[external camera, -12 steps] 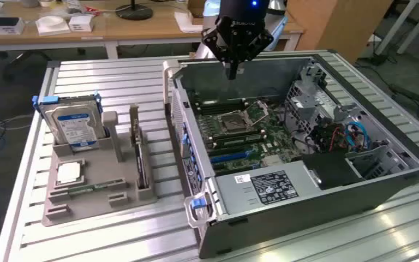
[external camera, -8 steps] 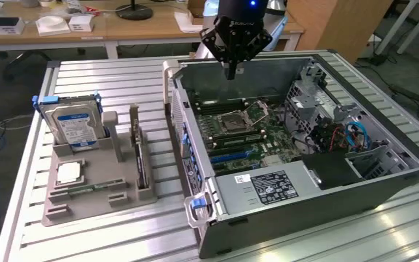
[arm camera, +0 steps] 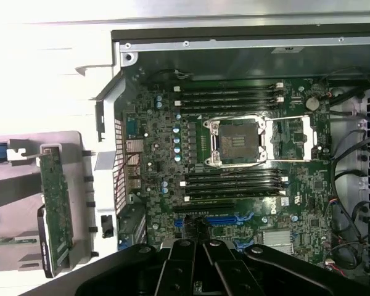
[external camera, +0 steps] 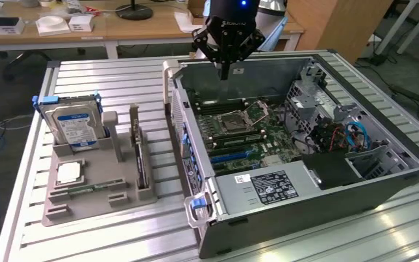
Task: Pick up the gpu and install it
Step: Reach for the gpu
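The gpu (external camera: 138,158) stands on edge in a slot of the grey holder (external camera: 85,202), at the exterior view's left of the open computer case (external camera: 289,218). In the wrist view the gpu (arm camera: 54,209) shows as a long green board beside the case wall. My gripper (external camera: 225,70) hangs above the far end of the case, well apart from the gpu, its black fingers shut together and holding nothing. In the wrist view the gripper (arm camera: 200,250) points down over the motherboard (arm camera: 234,160) near the blue expansion slots (arm camera: 228,219).
A silver hard drive with a blue label (external camera: 75,123) stands at the far end of the holder, with a small chip (external camera: 69,173) and a memory stick (external camera: 85,188) laid nearer. The case's power supply (external camera: 268,185), drive cage and cables (external camera: 355,134) crowd its right side.
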You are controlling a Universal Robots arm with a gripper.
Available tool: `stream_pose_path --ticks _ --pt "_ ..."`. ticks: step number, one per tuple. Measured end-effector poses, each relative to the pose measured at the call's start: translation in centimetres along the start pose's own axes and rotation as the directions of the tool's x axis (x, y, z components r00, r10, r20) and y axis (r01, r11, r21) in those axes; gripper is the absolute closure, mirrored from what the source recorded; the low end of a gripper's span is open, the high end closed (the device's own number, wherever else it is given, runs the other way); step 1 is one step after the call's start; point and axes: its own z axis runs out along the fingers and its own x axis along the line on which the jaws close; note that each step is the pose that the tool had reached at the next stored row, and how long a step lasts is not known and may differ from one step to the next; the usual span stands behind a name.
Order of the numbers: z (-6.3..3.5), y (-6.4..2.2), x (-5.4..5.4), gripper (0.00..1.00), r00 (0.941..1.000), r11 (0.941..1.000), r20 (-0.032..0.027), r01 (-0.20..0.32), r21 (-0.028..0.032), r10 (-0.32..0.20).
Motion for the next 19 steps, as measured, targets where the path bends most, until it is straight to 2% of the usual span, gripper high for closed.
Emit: stream_pose_path --ticks 2,19 --pt "-0.01 -0.02 0.32 0.87 1.0000 1.0000 0.0000 0.000 0.0000 0.000" --pt "-0.02 -0.04 0.55 0.87 1.0000 1.0000 0.0000 0.000 0.0000 0.000"
